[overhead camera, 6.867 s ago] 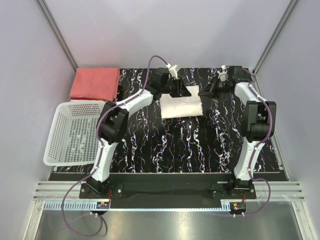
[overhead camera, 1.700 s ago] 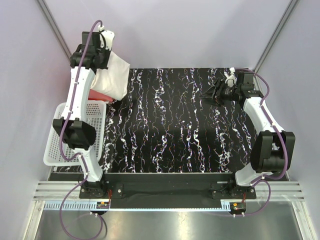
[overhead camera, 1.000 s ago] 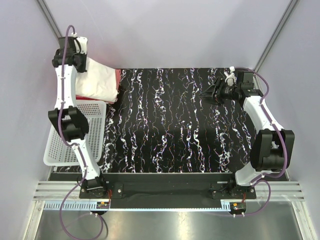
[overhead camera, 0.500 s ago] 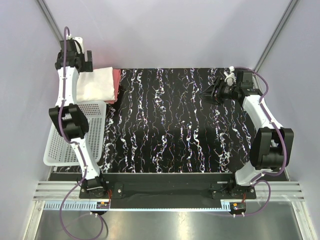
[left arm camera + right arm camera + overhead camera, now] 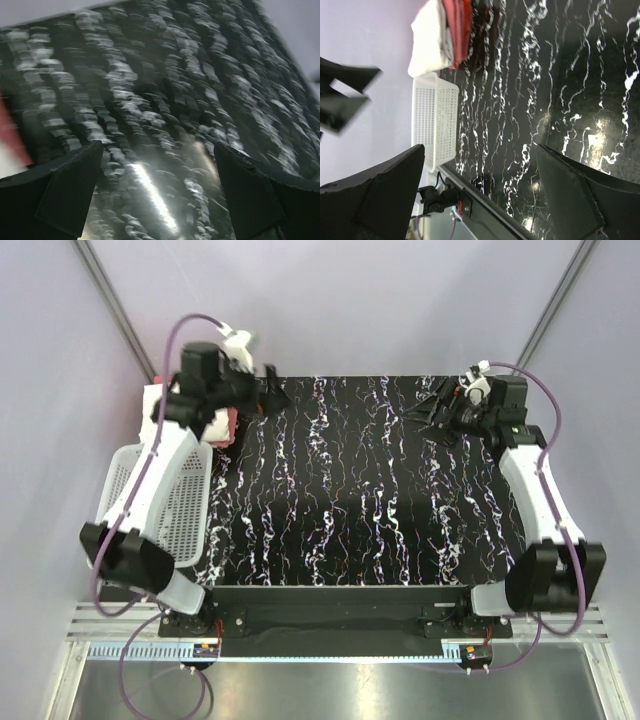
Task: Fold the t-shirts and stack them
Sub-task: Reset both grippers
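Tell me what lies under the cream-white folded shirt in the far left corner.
The salmon-red shirt lies under the cream-white shirt; only its folded edge shows. The rest of it is covered, and anything below it cannot be seen.

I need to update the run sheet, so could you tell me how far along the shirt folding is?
Looks finished: the folded cream-white shirt lies on the folded salmon-red shirt in the far left corner. Nothing in hand: the left gripper and right gripper are open, empty. No other shirt shows, so nothing seems left.
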### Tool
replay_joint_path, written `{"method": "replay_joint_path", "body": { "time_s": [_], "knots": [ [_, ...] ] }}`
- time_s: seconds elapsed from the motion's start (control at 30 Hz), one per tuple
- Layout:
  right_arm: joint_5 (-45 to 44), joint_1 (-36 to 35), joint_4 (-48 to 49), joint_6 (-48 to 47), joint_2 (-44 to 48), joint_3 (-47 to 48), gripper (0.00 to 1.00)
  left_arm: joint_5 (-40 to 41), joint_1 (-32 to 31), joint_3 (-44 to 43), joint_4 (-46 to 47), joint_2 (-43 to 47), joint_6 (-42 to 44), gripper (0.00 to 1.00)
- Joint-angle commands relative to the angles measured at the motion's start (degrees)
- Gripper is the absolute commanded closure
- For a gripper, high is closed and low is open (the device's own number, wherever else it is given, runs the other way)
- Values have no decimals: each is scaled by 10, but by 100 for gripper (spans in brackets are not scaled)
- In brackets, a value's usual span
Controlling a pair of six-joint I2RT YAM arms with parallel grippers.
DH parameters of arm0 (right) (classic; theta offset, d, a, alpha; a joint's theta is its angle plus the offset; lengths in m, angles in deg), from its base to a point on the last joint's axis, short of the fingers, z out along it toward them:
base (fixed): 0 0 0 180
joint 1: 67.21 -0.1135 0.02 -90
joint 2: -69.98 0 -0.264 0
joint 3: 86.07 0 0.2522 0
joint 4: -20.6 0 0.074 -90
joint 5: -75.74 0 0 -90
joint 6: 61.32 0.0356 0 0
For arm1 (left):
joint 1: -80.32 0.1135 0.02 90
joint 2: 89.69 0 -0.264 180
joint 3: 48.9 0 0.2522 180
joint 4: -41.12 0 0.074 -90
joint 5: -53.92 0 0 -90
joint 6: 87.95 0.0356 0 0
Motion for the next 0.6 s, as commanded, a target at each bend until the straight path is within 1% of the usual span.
{"method": "replay_joint_path", "body": {
  "time_s": [0.0, 0.03, 0.07, 0.1, 0.13, 0.2, 0.23, 0.33, 0.4, 0.57],
  "knots": [
    [-27, 2, 6, 23, 95, -15, 0, -69, -72, 78, 81, 75, -55, 1],
    [-33, 2, 5, 22, 110, -19, 0, -74, -83, 135, 103, 116, -66, 1],
    [-43, 2, 2, 22, 127, -23, 0, -81, -100, 164, 121, 138, -77, 1],
    [-47, 2, -2, 23, 158, -31, 0, -81, -105, 195, 157, 183, -98, 1],
    [-47, 2, -6, 21, 173, -34, 0, -82, -108, 254, 175, 207, -107, 1],
    [-47, 2, -12, 21, 215, -44, 0, -78, -109, 309, 206, 250, -132, 1],
    [-48, 1, -13, 19, 227, -49, 0, -77, -109, 348, 222, 288, -134, 1],
    [-59, 2, -26, 12, 267, -62, 0, -82, -110, 382, 222, 335, -135, 1],
    [-68, 2, -32, 11, 283, -72, 0, -90, -110, 388, 217, 358, -138, 1],
    [-74, 2, -39, 16, 305, -80, 0, -107, -110, 398, 227, 390, -161, 1]
  ]
}}
